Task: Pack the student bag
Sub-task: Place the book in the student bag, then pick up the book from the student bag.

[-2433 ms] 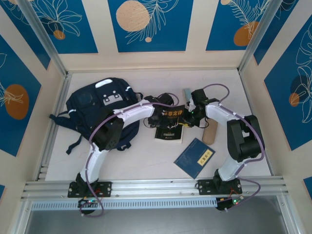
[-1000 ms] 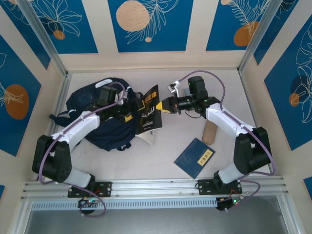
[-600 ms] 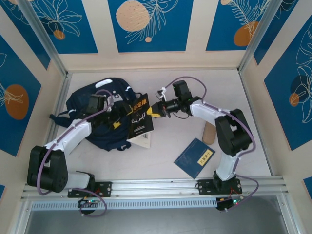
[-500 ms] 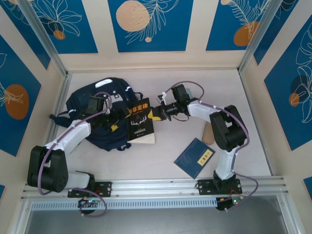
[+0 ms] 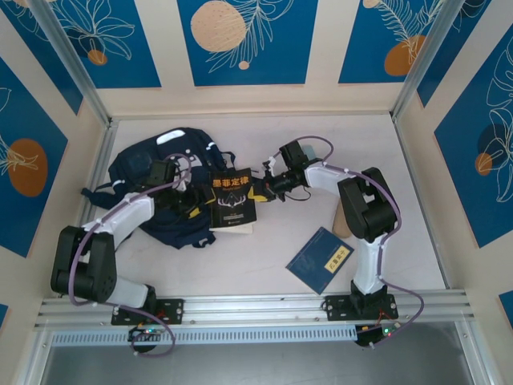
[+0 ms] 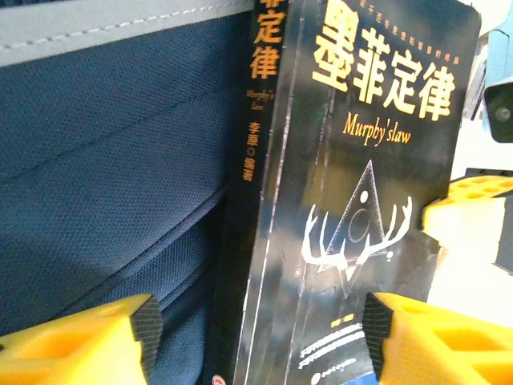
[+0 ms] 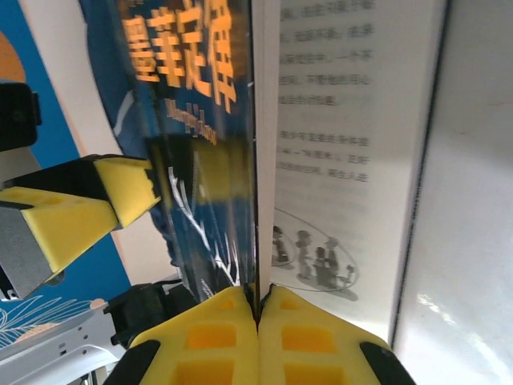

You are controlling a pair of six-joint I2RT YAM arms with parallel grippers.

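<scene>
The student bag (image 5: 148, 172) lay slumped on the left of the pale, smooth table (image 5: 256, 265), a soft heap of dark navy fabric with thin white stripes, a white patch near its top and dark straps trailing to the left; in the left wrist view its cloth showed a fine woven mesh under a grey stitched band. A black book (image 5: 232, 196) rested against the bag's right edge, its cover glossy, printed with orange characters, "Murphy's law" and a white antlered figure; whether any part of it sat inside the bag could not be told, nor what the bag held.

The right gripper (image 7: 258, 309) had its yellow fingers pressed together, pinching the book's thin front cover at its edge, with a white printed page showing beside it. The left gripper (image 6: 260, 329) was spread, its yellow fingers with dark pads straddling the book's lower end; the left pad stood clear of the spine, with navy fabric visible between them.

A flat blue book (image 5: 321, 259) with a pale label lay apart on the table's near right; a tan rounded oblong piece (image 5: 345, 218) lay just beyond it, partly behind the right arm.
</scene>
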